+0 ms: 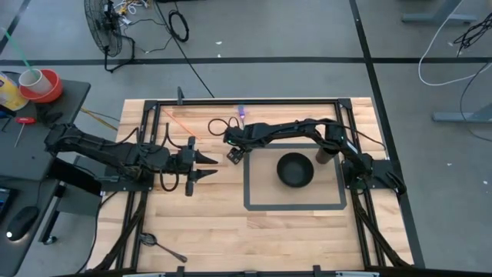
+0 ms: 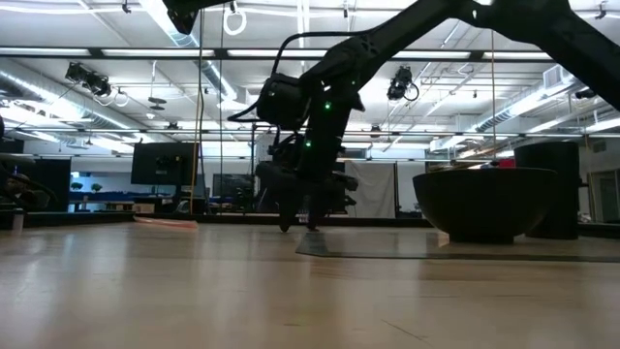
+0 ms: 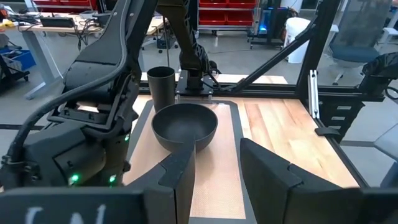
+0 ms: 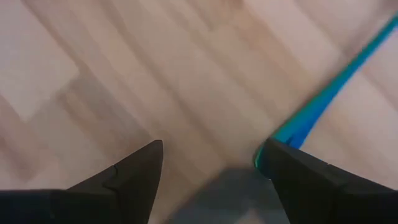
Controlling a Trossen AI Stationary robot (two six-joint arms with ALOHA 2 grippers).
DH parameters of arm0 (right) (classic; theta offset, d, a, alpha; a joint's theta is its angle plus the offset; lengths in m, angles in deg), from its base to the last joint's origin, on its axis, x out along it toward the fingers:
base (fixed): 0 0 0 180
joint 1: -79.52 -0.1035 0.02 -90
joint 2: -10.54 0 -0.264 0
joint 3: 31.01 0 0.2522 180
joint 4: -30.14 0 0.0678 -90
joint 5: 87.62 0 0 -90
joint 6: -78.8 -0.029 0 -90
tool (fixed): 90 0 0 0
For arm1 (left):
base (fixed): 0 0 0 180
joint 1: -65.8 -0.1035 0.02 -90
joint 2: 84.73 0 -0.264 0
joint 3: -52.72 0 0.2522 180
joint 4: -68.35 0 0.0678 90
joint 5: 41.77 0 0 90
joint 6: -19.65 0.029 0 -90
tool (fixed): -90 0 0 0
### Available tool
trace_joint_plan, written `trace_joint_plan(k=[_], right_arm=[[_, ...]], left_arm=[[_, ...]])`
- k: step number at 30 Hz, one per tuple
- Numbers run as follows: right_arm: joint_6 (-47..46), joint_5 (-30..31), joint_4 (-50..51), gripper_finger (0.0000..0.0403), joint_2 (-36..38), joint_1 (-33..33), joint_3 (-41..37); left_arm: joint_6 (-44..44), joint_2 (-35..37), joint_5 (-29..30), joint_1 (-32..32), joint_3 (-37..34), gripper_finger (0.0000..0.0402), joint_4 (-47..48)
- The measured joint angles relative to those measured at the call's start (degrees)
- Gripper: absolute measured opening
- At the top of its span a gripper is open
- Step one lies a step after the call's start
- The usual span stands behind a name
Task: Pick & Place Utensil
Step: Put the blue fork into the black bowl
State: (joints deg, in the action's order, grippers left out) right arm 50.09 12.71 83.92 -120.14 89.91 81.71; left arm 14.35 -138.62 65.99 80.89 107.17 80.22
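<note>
The right gripper (image 1: 233,156), fingers spread and empty, points down close over the desk (image 1: 231,223) just outside the taped rectangle's (image 1: 254,206) far left corner. The left gripper (image 1: 211,166), also spread and holding nothing, hovers beside it. The utensil (image 1: 163,246) lies near the desk's front left corner, the bowl (image 1: 295,169) and cup (image 1: 324,155) inside the rectangle; beyond, a lit workshop.

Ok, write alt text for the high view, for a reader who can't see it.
Seen from above, two dark robot arms reach toward each other over a wooden table; the left gripper and right gripper are both open and empty. A black bowl sits inside a grey taped rectangle beside a dark cup, and a black spoon lies near the table's front-left corner.
</note>
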Motion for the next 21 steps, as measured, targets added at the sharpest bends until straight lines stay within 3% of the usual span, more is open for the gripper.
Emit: trace_joint_plan(k=[5, 11, 18, 21], right_arm=[[-0.95, -0.16, 5.18, 0.0287, 1.05, -0.17, -0.09], [0.15, 0.84, 3.81, 0.0287, 2.92, -0.2, -0.24], [3.63, 11.1, -1.9, 0.0286, 4.02, 0.3, -0.24], [2.94, 10.8, -3.82, 0.028, 3.1, 1.39, -0.04]], left_arm=[[0.04, 0.0, 0.0, 0.0, 0.0, 0.0131, -0.02], [0.15, 0.0, 0.0, 0.0, -0.02, 0.0131, -0.04], [0.15, 0.0, 0.0, 0.0, -0.07, 0.0131, -0.07], [0.15, -0.02, 0.0, 0.0, -0.07, 0.0131, -0.07]])
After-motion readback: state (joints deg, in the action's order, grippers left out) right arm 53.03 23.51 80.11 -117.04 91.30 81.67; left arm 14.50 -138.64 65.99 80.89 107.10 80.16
